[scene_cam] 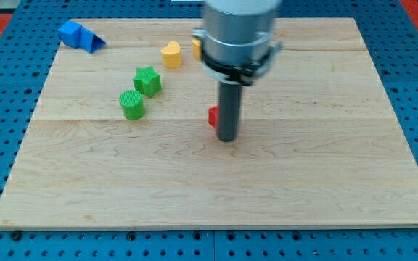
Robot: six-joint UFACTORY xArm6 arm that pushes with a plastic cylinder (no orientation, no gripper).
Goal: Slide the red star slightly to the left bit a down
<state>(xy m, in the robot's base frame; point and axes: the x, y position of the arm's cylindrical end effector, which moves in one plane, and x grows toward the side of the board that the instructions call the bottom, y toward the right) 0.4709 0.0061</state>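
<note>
A red block (212, 116) shows only as a small sliver near the board's middle; my rod hides most of it, so I cannot make out its shape. My tip (227, 138) rests on the board just right of and slightly below that red sliver, touching or nearly touching it. The arm's grey body (238, 32) hangs over the top middle of the board.
A green star (147, 80) and a green cylinder (132, 104) sit left of centre. A yellow heart (170, 54) and another yellow block (196, 48), half hidden by the arm, lie near the top. A blue block (78, 35) sits at the wooden board's (85, 188) top left corner.
</note>
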